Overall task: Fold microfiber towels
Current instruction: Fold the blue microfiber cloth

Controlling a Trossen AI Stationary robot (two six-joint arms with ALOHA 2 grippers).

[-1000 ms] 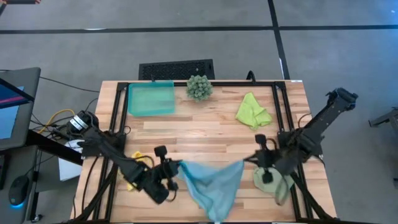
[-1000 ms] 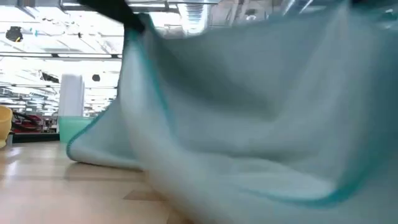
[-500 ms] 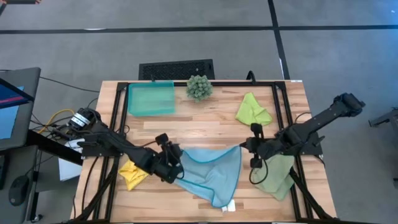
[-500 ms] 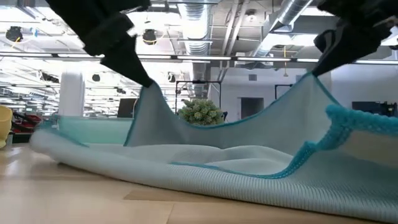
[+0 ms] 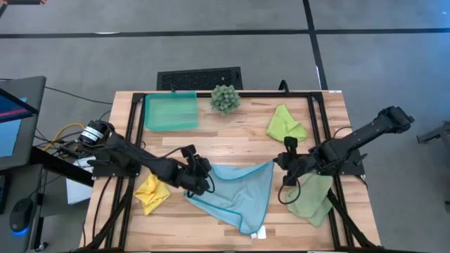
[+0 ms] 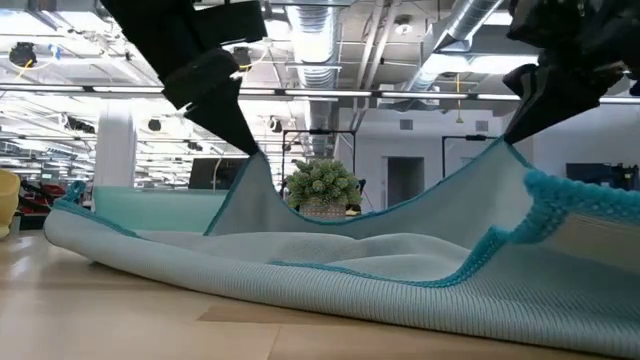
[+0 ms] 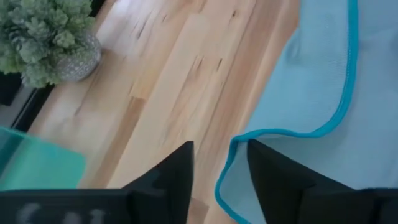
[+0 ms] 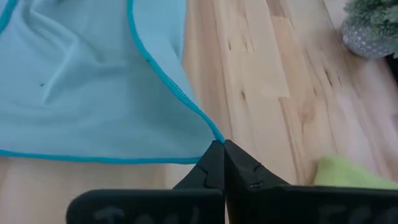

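The light blue towel [image 5: 235, 197] lies spread on the wooden table, its two far corners raised. My left gripper [image 5: 202, 176] stands open at the towel's far left corner. My right gripper [image 5: 283, 163] is shut on the far right corner. A crumpled yellow towel [image 5: 151, 193] lies left of the blue one, and a pale sage green towel [image 5: 309, 198] lies under my right arm. The lime green towel [image 5: 286, 124] is bunched at the far right. My left gripper [image 7: 217, 149] is open. The towel's far left corner [image 6: 250, 172] still stands up against one finger [image 7: 270, 177]; the teal hem [image 7: 231, 146] runs through the gap between the fingers. My right gripper [image 8: 222, 144] pinches the tip of the far right corner [image 8: 213, 133] between its two shut fingertips, coming from the table's right side. That corner [image 6: 505, 150] is held up, and the cloth slopes down from it onto the table.
A teal translucent tray [image 5: 170, 111] and a spiky green plant [image 5: 225, 98] stand along the far edge. Bare wood lies between them and the blue towel. A black frame rail [image 5: 318, 133] runs along the table's right side.
Both grippers have carried the blue towel from the near edge toward the far edge and down. The towel, which hung between them, now lies spread on the table with only its far corners raised. My left gripper has opened.
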